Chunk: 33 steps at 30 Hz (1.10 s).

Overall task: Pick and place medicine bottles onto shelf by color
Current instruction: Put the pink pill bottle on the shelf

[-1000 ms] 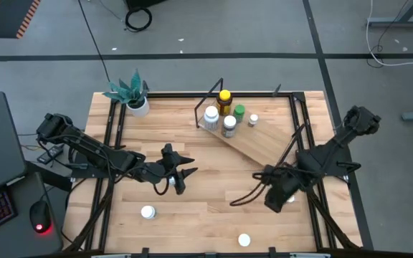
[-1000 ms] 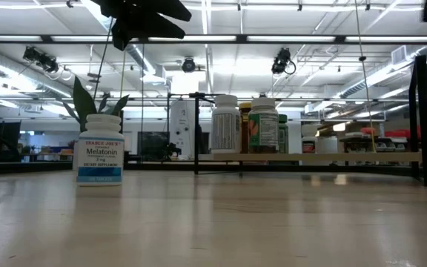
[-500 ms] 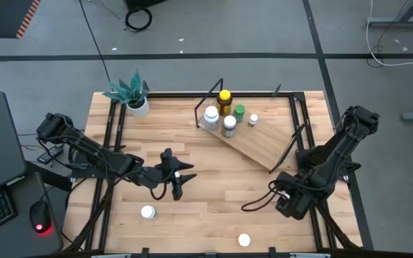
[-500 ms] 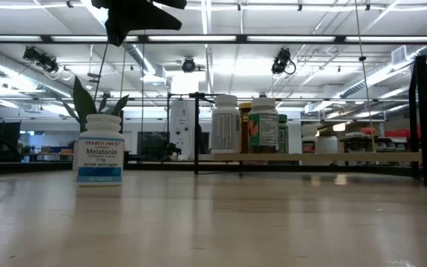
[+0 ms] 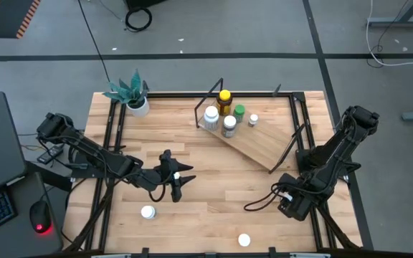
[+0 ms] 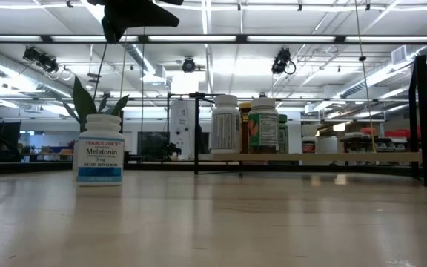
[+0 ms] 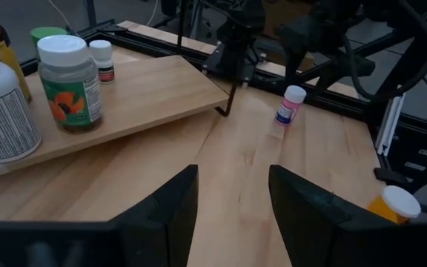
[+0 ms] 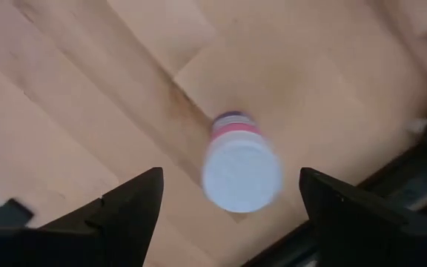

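Shelf: light-wood board in a black wire frame, upper centre of the overhead frame, running diagonally toward the right.

On the shelf's upper-left end, clustered:
- amber bottle with yellow cap
- large white bottle
- white-capped bottle with an orange-flower label
- green-capped bottle
- small white bottle

Loose on the table:
- Melatonin bottle, white, upright, lower left of centre in the overhead frame
- white-capped bottle, bottom edge
- pink bottle with white cap, standing upright at the lower right, directly beneath the right gripper

Right gripper: lower right of the overhead frame, fingers spread wide on either side of the pink bottle, not touching it, nothing grasped.

Left gripper: left of centre, above bare wood, fingers partly parted, holding nothing.

Potted plant: white pot, upper-left table corner.
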Tool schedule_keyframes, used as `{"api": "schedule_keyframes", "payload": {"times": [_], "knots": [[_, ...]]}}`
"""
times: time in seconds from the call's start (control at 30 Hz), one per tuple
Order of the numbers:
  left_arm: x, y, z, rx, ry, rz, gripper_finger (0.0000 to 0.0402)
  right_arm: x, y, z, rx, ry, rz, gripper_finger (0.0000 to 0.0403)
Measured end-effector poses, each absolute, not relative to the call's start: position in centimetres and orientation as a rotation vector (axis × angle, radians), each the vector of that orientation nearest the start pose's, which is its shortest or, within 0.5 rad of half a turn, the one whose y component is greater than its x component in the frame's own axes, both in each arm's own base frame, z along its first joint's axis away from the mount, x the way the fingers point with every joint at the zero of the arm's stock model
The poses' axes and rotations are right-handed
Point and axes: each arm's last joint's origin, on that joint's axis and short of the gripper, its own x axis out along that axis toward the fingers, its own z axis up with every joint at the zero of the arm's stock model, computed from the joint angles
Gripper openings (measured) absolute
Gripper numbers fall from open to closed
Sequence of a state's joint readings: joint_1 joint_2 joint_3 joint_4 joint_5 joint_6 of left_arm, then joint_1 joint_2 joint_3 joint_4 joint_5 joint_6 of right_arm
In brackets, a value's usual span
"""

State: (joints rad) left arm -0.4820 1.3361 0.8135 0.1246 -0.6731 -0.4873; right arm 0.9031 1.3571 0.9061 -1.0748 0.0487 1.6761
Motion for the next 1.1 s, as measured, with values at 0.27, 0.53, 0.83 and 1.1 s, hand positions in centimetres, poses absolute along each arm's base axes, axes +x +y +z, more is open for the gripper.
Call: {"api": "schedule_keyframes", "payload": {"times": [0.27,0.53,0.83,1.1], "knots": [[26.0,-11.6,25.5,-0.264,0.279,0.264,0.0172,13.0,16.6,19.6,0.656,1.478,-0.588,0.032],[26.0,-11.6,25.5,-0.264,0.279,0.264,0.0172,13.0,16.5,19.5,0.647,1.459,-0.59,0.0291],[26.0,-11.6,25.5,-0.268,0.278,0.265,0.0172,13.2,16.7,19.5,0.635,1.464,-0.531,0.0206],[26.0,-11.6,25.5,-0.27,0.278,0.265,0.0172,13.8,17.6,19.6,0.673,1.462,-0.399,0.0176]]}}
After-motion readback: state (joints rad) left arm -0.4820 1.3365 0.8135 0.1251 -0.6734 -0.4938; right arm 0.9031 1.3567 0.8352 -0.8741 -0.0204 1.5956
